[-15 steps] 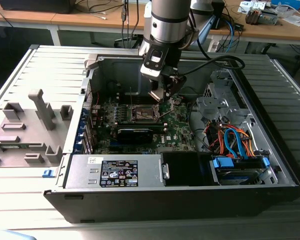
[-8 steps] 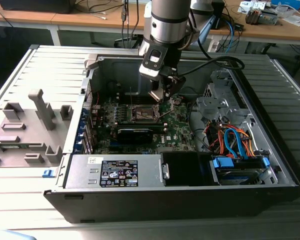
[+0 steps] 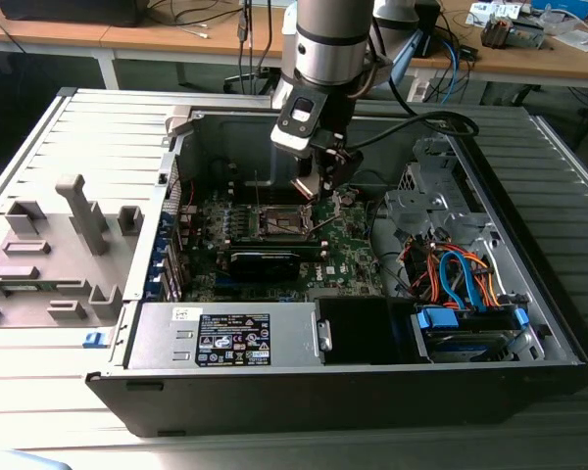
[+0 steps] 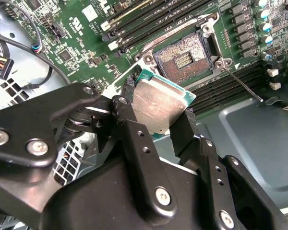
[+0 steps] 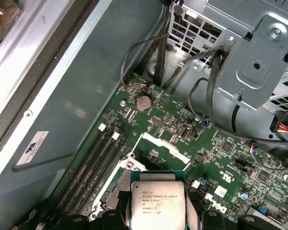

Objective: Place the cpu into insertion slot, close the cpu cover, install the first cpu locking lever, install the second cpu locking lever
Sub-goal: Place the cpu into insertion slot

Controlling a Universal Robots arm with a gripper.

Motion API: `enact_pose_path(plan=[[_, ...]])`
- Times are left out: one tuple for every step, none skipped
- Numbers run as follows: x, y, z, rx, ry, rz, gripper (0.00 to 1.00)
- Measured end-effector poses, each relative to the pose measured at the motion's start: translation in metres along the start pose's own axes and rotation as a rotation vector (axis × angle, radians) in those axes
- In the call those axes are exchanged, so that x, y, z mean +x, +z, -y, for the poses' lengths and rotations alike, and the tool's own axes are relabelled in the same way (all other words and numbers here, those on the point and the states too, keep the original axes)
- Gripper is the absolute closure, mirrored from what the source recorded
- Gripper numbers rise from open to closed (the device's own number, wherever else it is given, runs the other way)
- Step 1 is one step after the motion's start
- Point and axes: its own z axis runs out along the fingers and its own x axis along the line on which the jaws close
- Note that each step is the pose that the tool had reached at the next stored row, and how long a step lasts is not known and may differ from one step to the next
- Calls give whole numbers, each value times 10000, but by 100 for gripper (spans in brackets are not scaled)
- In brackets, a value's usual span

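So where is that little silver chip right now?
In the second wrist view the cpu sits clamped in the jaws of the gripper, in the air over the green motherboard, close to the open insertion slot but not in it.

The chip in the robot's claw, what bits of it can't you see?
- Second wrist view: gripper fingers cover two sides of the cpu.
- First wrist view: cpu runs off the picture's edge and hides part of the slot.
- Exterior view: cpu too small to make out at the gripper.
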Motion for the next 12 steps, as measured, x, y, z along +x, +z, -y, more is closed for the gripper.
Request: enact_pose_path(plan=[[0,1,0,0,36,1,45],[0,2,0,-2,101,4,45],[0,2,0,-3,153,7,45],[0,3,0,-4,203,9,45],[0,3,0,-4,238,10,45],[0,4,0,-6,293,13,45],[0,4,0,-6,329,14,45],[0,5,0,-7,361,15,45],[0,6,0,-8,412,17,45],[0,6,0,-8,444,18,45],[0,7,0,-8,479,20,45],[0,7,0,-10,514,21,45]])
